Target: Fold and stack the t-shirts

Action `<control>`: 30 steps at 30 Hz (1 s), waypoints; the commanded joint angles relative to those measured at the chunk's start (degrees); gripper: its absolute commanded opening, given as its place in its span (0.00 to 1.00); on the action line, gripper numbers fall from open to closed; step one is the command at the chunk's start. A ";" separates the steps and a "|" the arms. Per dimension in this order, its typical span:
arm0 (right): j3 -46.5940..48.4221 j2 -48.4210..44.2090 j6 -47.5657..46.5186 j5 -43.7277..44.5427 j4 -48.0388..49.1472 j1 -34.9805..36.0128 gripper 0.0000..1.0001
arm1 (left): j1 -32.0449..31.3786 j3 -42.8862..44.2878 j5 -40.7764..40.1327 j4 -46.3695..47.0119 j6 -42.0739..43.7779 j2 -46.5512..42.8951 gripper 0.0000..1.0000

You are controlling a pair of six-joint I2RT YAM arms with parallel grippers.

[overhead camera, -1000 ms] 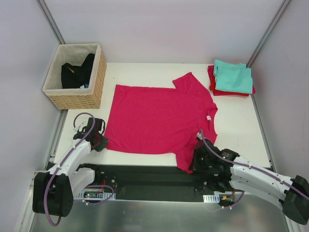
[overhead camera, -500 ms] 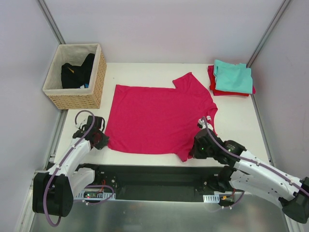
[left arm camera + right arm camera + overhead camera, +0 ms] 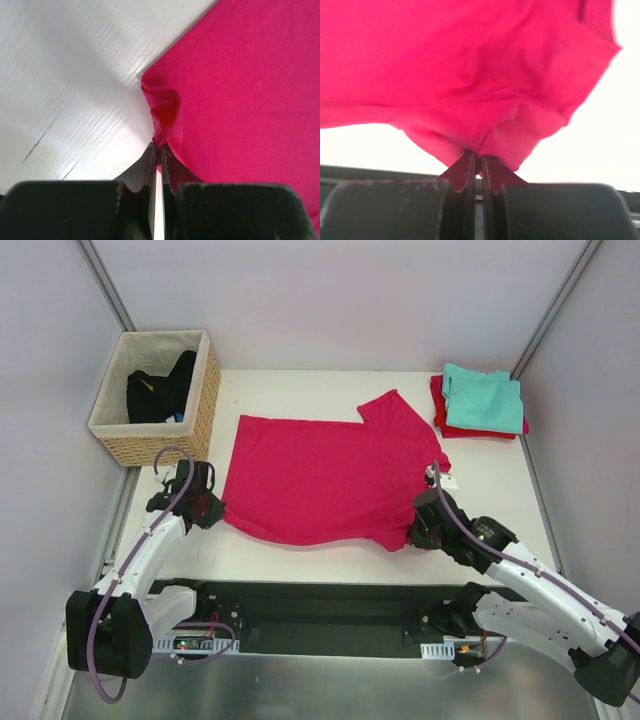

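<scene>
The magenta-pink t-shirt lies spread on the white table, its white neck label at the right. My left gripper is shut on the shirt's near-left hem corner, and the cloth bunches at the fingertips of that gripper. My right gripper is shut on the near sleeve. In the right wrist view the sleeve cloth hangs lifted above the gripper. A folded teal t-shirt lies on a folded red one at the back right.
A wicker basket with dark clothes inside stands at the back left of the table. Grey walls close in both sides. A black base rail runs along the near edge.
My right gripper has carried the near sleeve up and away from the near edge. The left gripper has drawn its hem corner slightly farther in. The shirt's near hem now bows.
</scene>
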 commanded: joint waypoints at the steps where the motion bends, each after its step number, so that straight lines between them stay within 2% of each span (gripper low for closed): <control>1: 3.03 -1.24 -3.03 3.43 -2.82 -4.63 0.01 | 0.55 2.99 -0.37 -0.13 1.26 2.22 0.00; 16: 4.53 3.50 -7.87 -1.75 1.39 -17.29 0.01 | 0.64 6.50 -1.34 1.37 0.47 6.09 0.00; 30: 6.90 12.03 -8.66 -6.94 7.72 -18.53 0.01 | 0.64 9.40 -0.99 1.81 0.56 8.73 0.00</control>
